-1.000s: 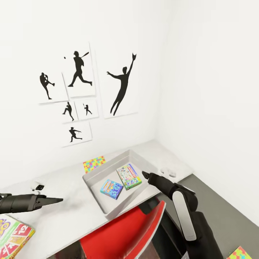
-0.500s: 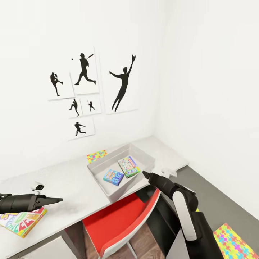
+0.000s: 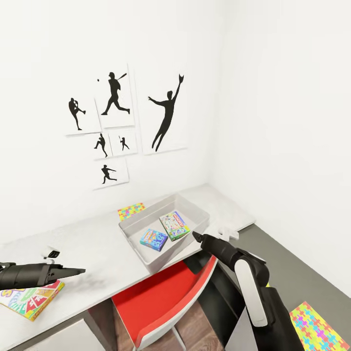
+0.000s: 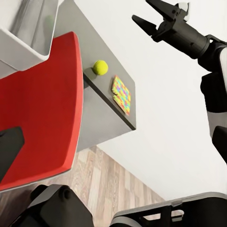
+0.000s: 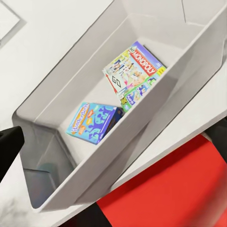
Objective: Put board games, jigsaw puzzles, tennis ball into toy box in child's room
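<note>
A third board game (image 3: pixel 30 300) lies flat at the counter's (image 3: pixel 105 258) near left edge, just below the left hand (image 3: pixel 78 270), whose fingers are wide open and empty. The toy box (image 3: pixel 195 214) sits well to the right, already holding two games (image 5: pixel 135 71). The right hand (image 4: pixel 149 14), near the box, is open and empty. A red chair (image 3: pixel 165 297) stands between the arms.

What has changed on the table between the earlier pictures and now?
Mostly the camera moved: the whole view drew back a second ago, then settled. The grey plastic toy box holds the same blue board game and green Monopoly board game. The colourful jigsaw puzzle lies behind it as before. The left claw and right claw still hover, and nothing was taken or let go.
</note>
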### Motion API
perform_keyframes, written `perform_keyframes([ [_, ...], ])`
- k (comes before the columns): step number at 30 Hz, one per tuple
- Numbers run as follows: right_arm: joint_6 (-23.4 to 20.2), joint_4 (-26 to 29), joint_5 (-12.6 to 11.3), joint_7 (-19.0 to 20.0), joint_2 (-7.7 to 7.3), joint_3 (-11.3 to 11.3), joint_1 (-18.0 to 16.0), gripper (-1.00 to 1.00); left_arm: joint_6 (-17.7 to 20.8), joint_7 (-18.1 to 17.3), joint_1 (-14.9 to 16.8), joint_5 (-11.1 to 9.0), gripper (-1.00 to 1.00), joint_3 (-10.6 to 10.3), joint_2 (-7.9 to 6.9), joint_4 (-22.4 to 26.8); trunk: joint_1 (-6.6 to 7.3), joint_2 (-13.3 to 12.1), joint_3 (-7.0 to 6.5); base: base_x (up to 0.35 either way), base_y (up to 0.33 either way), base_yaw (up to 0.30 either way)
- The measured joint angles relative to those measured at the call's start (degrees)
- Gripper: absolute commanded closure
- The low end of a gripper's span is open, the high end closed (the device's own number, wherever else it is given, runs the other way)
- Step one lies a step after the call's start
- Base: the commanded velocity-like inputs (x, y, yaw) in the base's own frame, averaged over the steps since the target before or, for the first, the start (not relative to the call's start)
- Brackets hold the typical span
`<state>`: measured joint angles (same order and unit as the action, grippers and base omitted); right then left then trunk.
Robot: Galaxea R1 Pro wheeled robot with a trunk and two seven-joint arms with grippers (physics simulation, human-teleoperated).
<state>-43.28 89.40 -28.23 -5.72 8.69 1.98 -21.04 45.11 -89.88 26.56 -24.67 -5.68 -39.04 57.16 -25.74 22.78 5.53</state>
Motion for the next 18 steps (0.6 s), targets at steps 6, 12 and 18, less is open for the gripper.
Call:
perform_keyframes([
  [6,0.1,0.0,0.0,0.0,0.00,0.0,0.0,-1.00,0.0,0.0,0.0,0.0,-1.00,0.0,0.07,0.0,-0.02,0.0,0.00,-0.138,0.060,0.000],
  [12,0.1,-0.1,0.3,0.0,-0.01,0.0,0.0,-1.00,0.1,0.0,0.0,0.0,-1.00,0.1,0.09,0.0,-0.02,0.0,0.00,-0.216,0.136,0.000],
  [18,0.1,-0.1,0.5,0.0,-0.01,0.1,0.0,-1.00,0.2,0.0,0.0,0.0,-1.00,0.1,0.09,0.0,-0.02,0.0,0.00,-0.201,0.212,0.000],
])
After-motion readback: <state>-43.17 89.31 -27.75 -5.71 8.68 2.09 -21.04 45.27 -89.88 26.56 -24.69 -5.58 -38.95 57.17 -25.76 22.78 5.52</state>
